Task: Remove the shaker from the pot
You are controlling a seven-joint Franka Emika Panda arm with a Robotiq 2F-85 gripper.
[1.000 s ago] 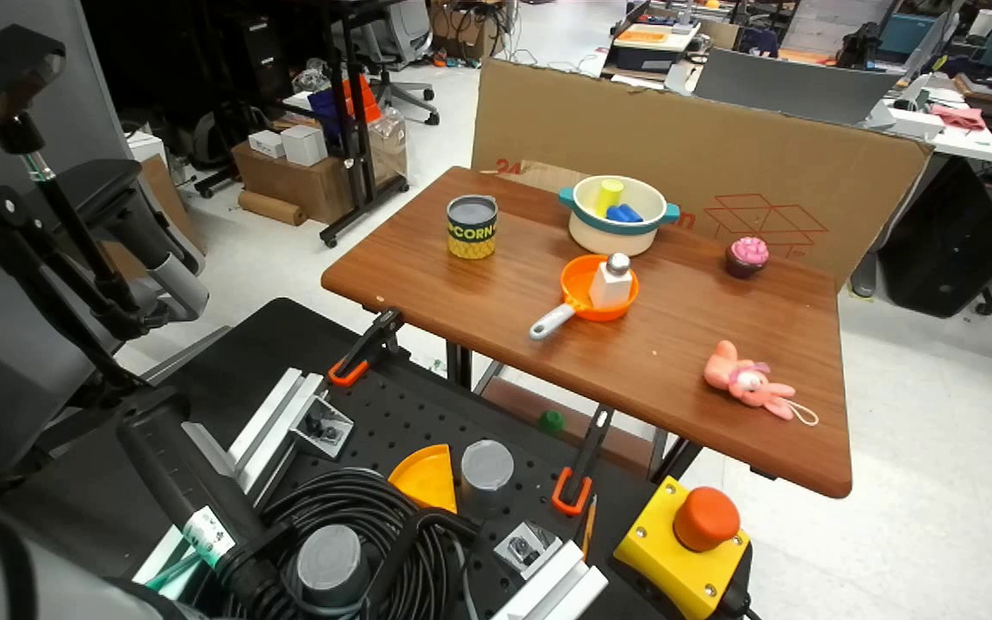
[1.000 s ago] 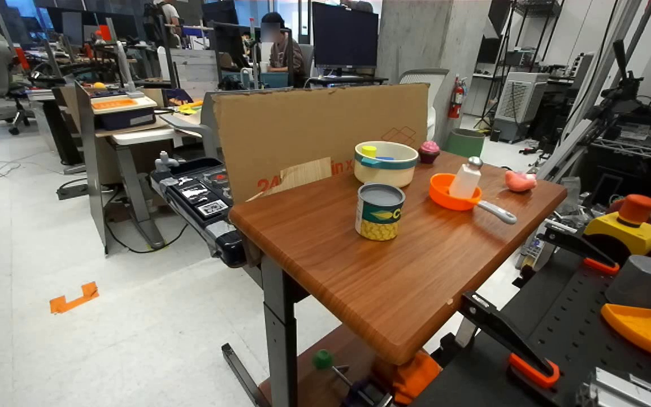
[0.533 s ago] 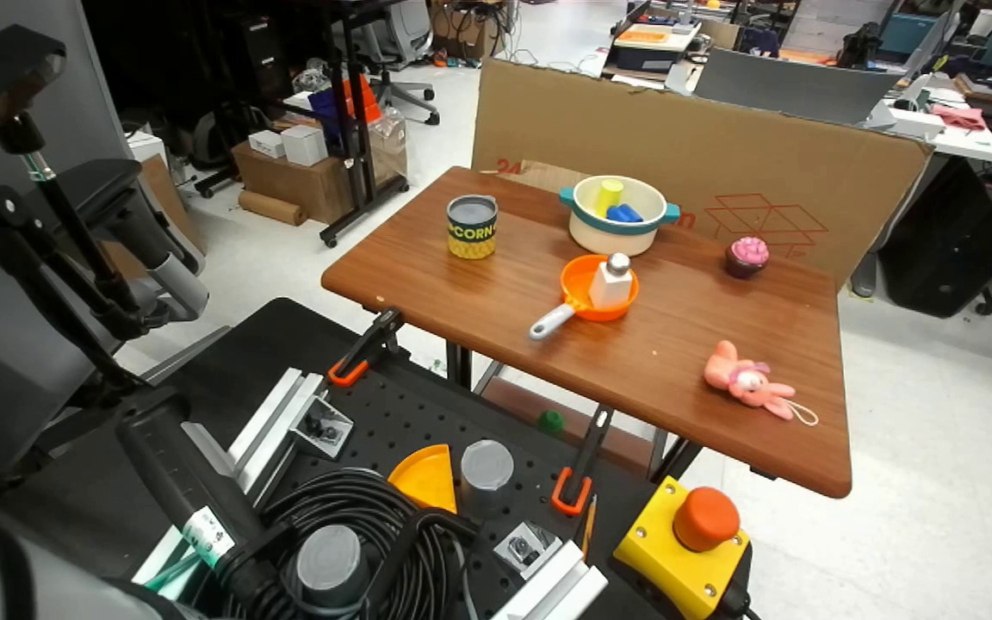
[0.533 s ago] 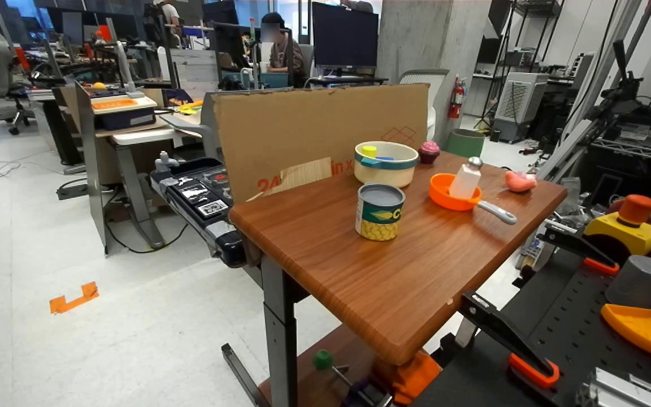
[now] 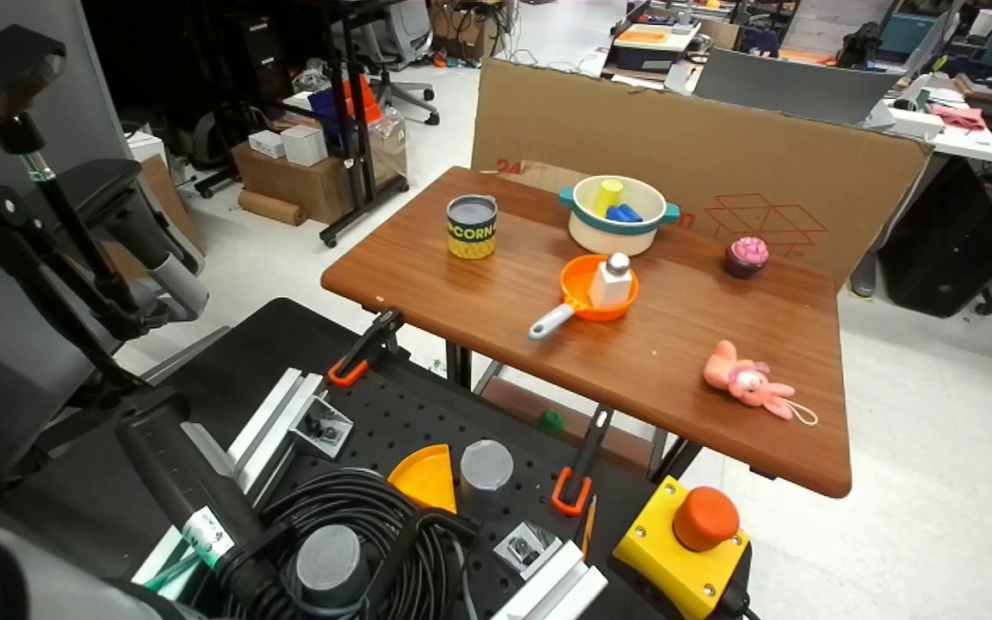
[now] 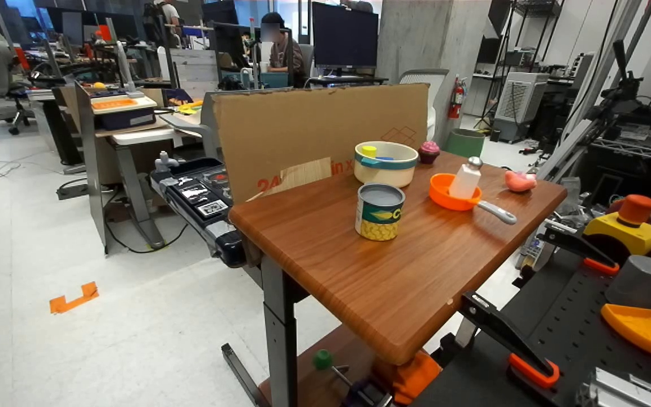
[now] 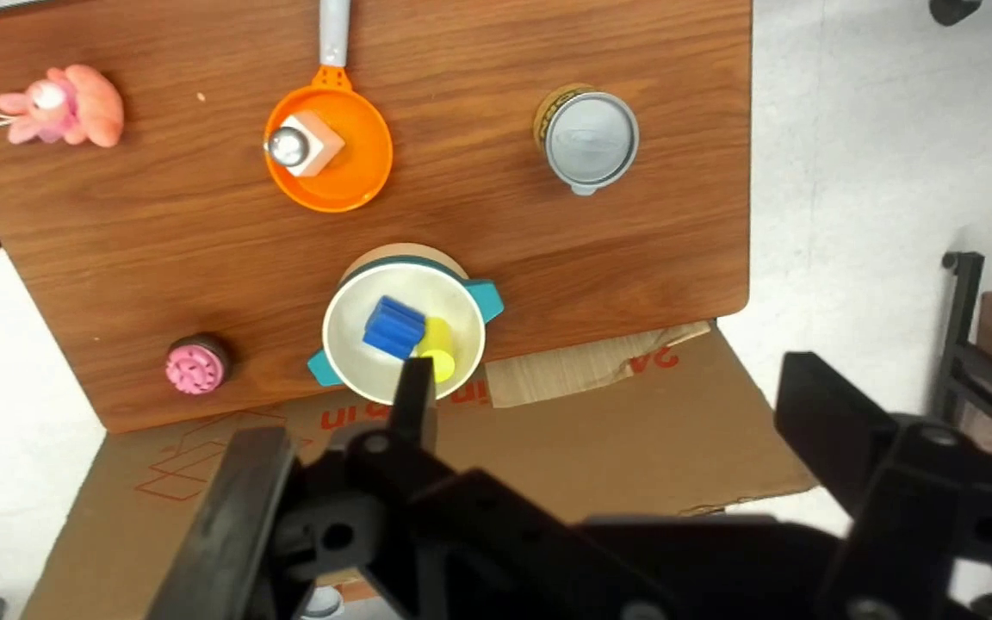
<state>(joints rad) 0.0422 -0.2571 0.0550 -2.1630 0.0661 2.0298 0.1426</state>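
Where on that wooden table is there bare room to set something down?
Two bare patches stand out on the table: one between the corn can and the orange pot, another between the pot, the cupcake and the pink toy. It's tightest at the pot: the shaker is inside and the cream bowl sits close beside it.

In the wrist view we see a nearly all-black gripper (image 7: 610, 400), its fingers (image 7: 836, 430) ending in plain, blocky slabs, one greyer face catching a dull sheen. Small round screw heads (image 7: 939, 435) dot its angular linkages (image 7: 479, 517). In an exterior view we find a smooth grey shell (image 5: 74, 579) with a black band (image 5: 7, 575), probably the arm's, mostly cut off.
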